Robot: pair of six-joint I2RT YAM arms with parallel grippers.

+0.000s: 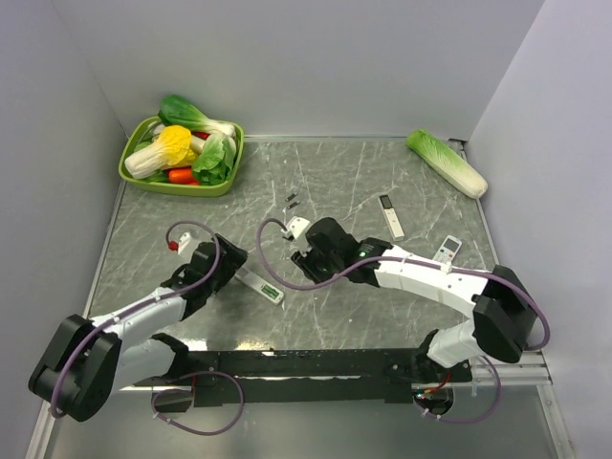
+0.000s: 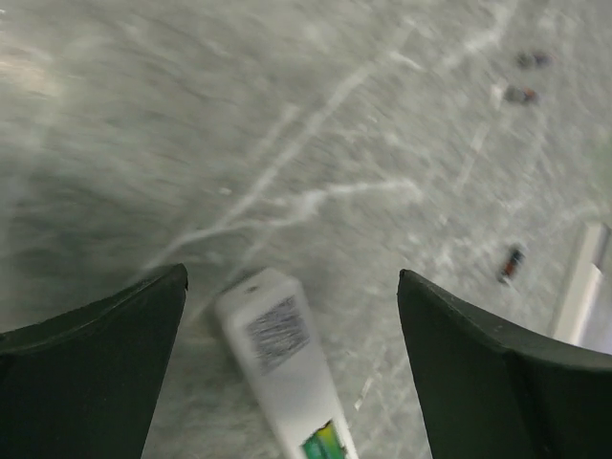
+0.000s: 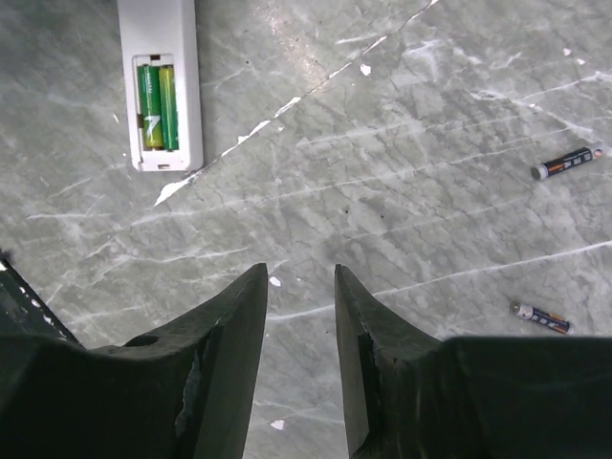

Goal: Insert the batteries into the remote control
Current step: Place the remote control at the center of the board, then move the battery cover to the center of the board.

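The remote control (image 1: 256, 282) lies back-up on the table between my two arms, seen close in the left wrist view as the remote control (image 2: 279, 356). Two green batteries (image 3: 157, 105) sit side by side in its recess at the end of the remote control (image 3: 160, 38). My left gripper (image 2: 292, 275) hangs open over the remote's label end, its fingers well apart from it on both sides. My right gripper (image 3: 299, 270) stands open with a narrow gap over bare table below the remote, and nothing lies between its fingers.
Small dark cells (image 3: 566, 163) (image 3: 541, 317) lie loose on the table at the back middle. A white remote with a black end (image 1: 391, 216) and a shorter white remote (image 1: 447, 249) lie further right. A green basket (image 1: 137, 176) of vegetables stands back left, a cabbage (image 1: 447, 163) back right.
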